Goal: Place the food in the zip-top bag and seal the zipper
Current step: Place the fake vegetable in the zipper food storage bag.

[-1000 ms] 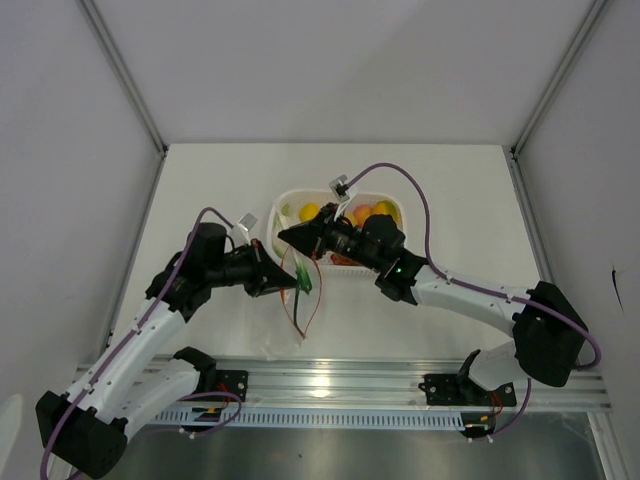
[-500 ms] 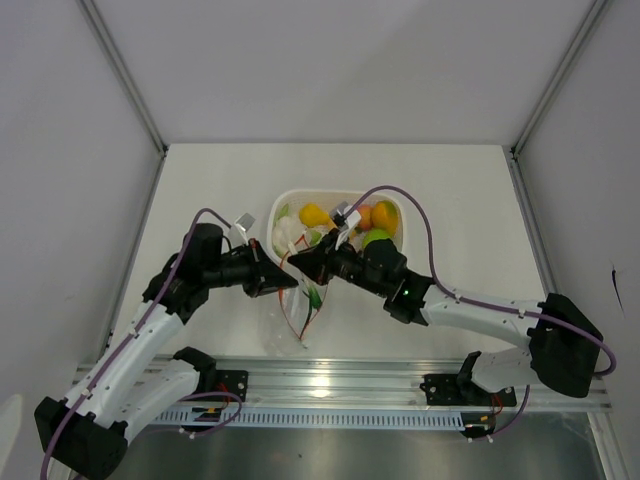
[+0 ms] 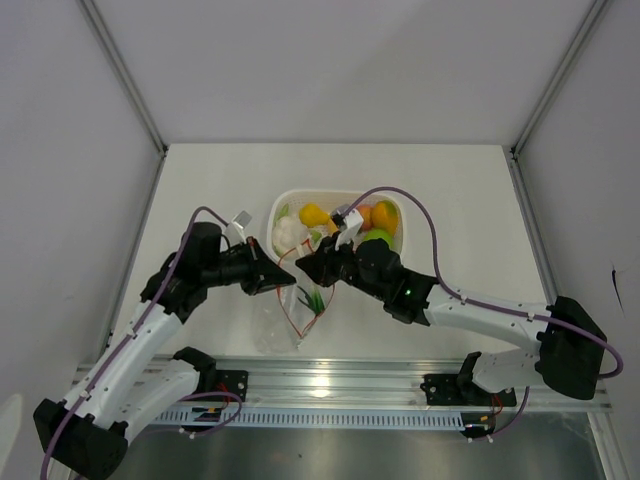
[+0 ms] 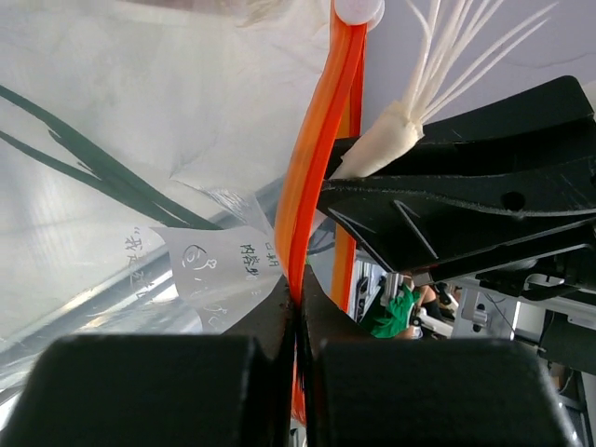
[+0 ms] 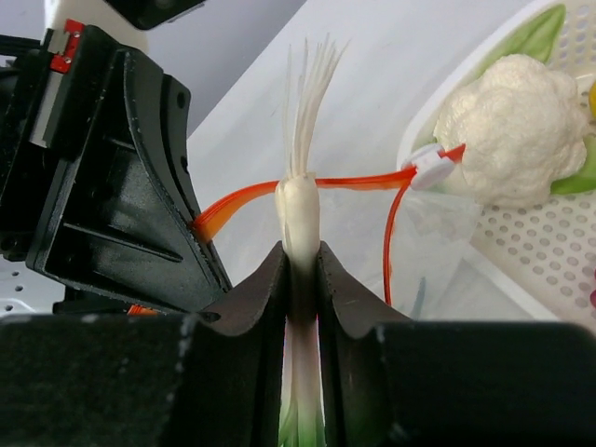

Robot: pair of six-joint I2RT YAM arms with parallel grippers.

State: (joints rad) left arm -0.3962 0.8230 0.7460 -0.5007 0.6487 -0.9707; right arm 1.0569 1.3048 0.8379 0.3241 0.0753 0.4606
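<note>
The clear zip-top bag [image 3: 290, 318] hangs open between the arms, in front of the basket. My left gripper [image 4: 298, 303] is shut on its orange zipper [image 4: 317, 140] strip and holds one lip up. My right gripper [image 5: 300, 256] is shut on the white stalk of a toy spring onion [image 5: 300, 209], root end up, right at the bag's mouth beside the left gripper's fingers [image 5: 121, 186]. The onion's green leaves [image 3: 316, 298] hang down inside the mouth. In the top view the two grippers [image 3: 290, 283] [image 3: 303, 265] nearly touch. A cauliflower [image 5: 512, 130] lies in the basket.
The white perforated basket [image 3: 280, 205] stands just behind the bag with a cauliflower [image 3: 288, 235], lemon [image 3: 313, 213], orange [image 3: 383, 213] and green apple [image 3: 375, 237] in it. The zipper's white slider [image 5: 428, 158] sits at the basket end of the strip. Grey walls enclose the table.
My right gripper has come from over the basket toward the bag's mouth with the spring onion, whose leaves now hang in the mouth. The left gripper has kept hold of the zipper strip.
</note>
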